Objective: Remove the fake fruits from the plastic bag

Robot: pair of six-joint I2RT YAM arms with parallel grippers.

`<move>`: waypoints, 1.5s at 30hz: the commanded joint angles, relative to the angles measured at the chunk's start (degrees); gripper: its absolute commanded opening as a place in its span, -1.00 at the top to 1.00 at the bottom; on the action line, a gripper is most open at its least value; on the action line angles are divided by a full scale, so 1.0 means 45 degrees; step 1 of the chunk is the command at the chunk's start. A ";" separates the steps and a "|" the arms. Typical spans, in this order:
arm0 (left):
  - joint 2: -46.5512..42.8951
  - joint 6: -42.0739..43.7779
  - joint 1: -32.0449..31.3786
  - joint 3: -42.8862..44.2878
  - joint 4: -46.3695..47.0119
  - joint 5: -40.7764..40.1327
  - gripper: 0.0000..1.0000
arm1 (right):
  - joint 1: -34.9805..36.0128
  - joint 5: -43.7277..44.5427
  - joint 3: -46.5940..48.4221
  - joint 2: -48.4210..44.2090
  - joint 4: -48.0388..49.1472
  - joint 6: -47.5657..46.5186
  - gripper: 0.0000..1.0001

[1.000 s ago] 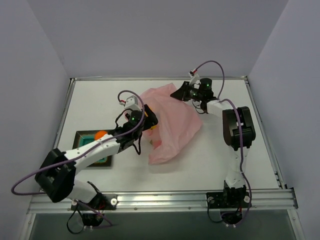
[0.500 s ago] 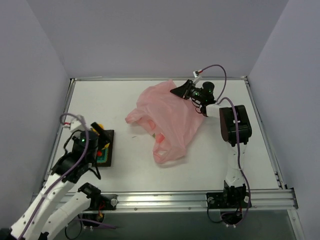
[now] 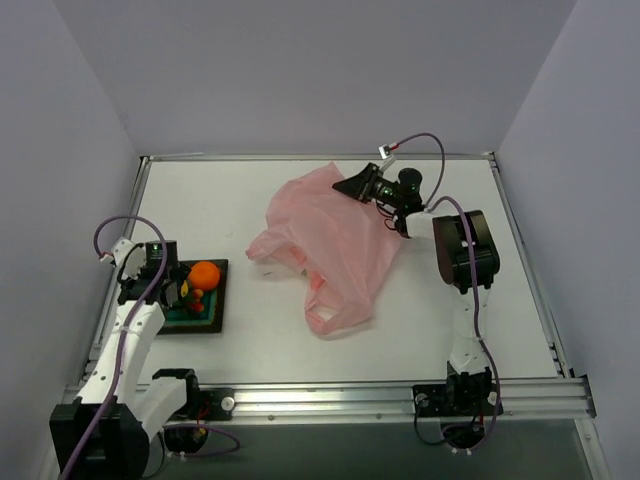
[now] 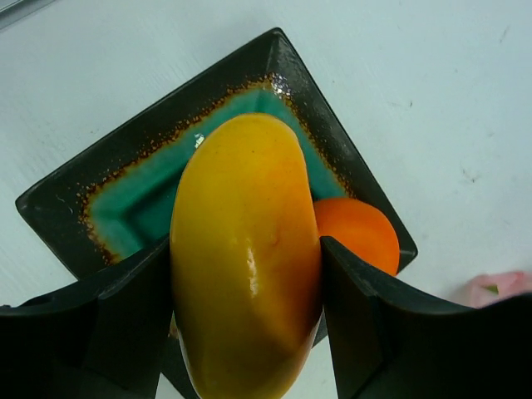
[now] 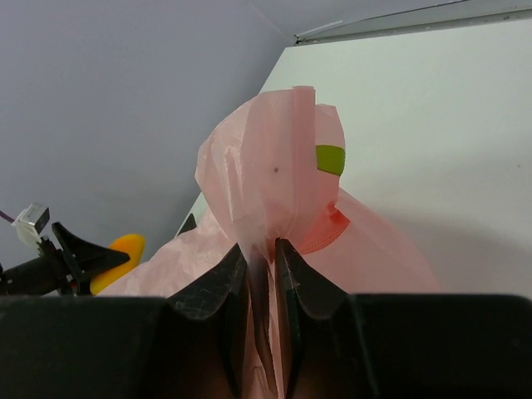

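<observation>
My left gripper (image 4: 245,249) is shut on a yellow-orange fake fruit (image 4: 241,183) and holds it just above the dark square tray (image 4: 58,208) with teal inside. A round orange ball (image 4: 357,237) lies in the tray's far corner. In the top view the left gripper (image 3: 178,285) is over the tray (image 3: 215,318) at the left, with the orange ball (image 3: 205,274) and a small red piece (image 3: 198,297) in it. My right gripper (image 5: 260,248) is shut on a gathered fold of the pink plastic bag (image 5: 266,174). It holds the bag (image 3: 335,240) up at its far end (image 3: 352,185).
The bag sags across the middle of the table, with a loop handle (image 3: 335,315) lying toward the near side. A green sticker (image 5: 330,159) is on the bag. The table's rear rail (image 3: 300,157) and grey walls enclose the area.
My left arm has drawn back from the bag and swung left to the tray, carrying the yellow-orange fruit. The bag has shifted and spread a little; the right gripper still holds it.
</observation>
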 commanded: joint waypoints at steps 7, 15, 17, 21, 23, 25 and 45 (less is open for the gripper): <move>0.1279 -0.0429 0.1760 -0.0151 0.2484 0.0834 0.43 | 0.0178 -0.0234 -0.0294 -0.0658 0.0561 -0.0474 0.72; 0.2491 -0.0079 0.1760 -0.0600 0.3675 0.1011 0.16 | 0.0178 -0.0253 -0.0509 -0.1029 0.0405 -0.0670 0.72; 0.2628 -0.0019 0.1760 -0.0717 0.3697 0.1029 0.10 | 0.0197 -0.0273 -0.0529 -0.1049 0.0405 -0.0709 0.72; 0.2356 0.0195 0.1760 -0.0971 0.3618 0.0951 -0.34 | 0.0236 -0.0273 -0.0548 -0.1049 0.0385 -0.0690 0.72; 0.2103 0.0235 0.1760 -0.1108 0.3638 0.0990 -0.50 | 0.0256 -0.0273 -0.0529 -0.1049 0.0366 -0.0690 0.72; 0.1965 0.0293 0.1760 -0.1264 0.3657 0.1068 -0.66 | 0.0295 -0.0254 -0.0509 -0.1049 0.0171 -0.0787 0.71; -0.2547 0.3844 0.0726 0.2054 0.1527 0.6064 -0.88 | 0.1135 0.6090 0.0897 -0.3858 -0.8224 -0.5747 -1.00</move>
